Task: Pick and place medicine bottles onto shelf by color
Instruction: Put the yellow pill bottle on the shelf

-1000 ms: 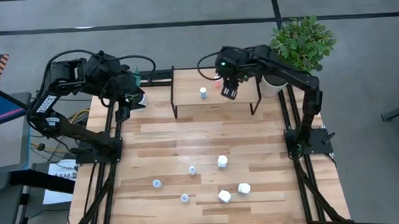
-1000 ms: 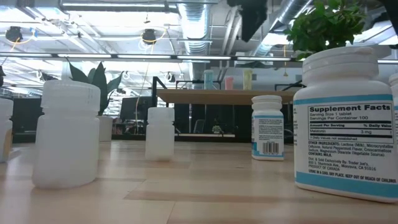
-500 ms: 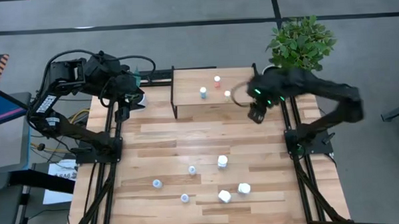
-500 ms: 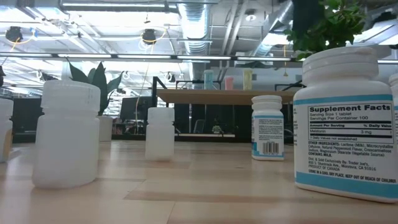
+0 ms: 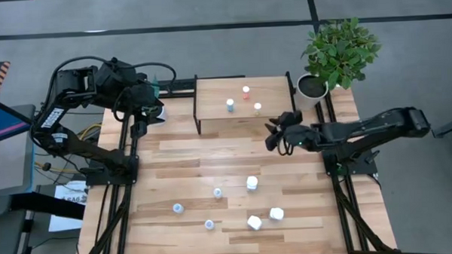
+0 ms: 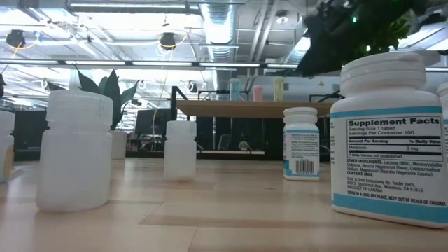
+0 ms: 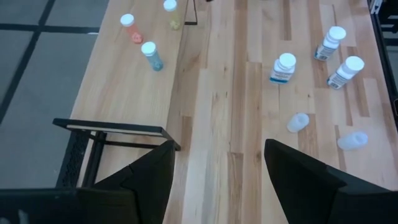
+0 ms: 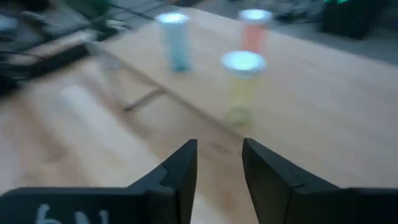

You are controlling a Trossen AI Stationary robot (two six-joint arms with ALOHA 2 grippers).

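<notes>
The shelf stands at the table's far edge. Three small bottles stand upright on its top: a blue one, a red one and a pale yellowish one. Several white bottles stand on the near half of the table; the low view shows a chunky labelled one close up. My right gripper is open and empty, just near of the shelf's right end, and faces the shelf bottles. My left gripper is open and empty, waiting at the far left corner.
A potted plant in a white pot stands at the far right corner, right of the shelf. Bare tabletop lies between the shelf and the loose bottles. The right arm stretches low across the table's right side.
My right gripper has drawn back from above the shelf's right part, first toward the table's right edge, then down and toward the near edge, ending in front of the shelf. The pale yellowish bottle, earlier hidden under it, now stands free on the shelf.
</notes>
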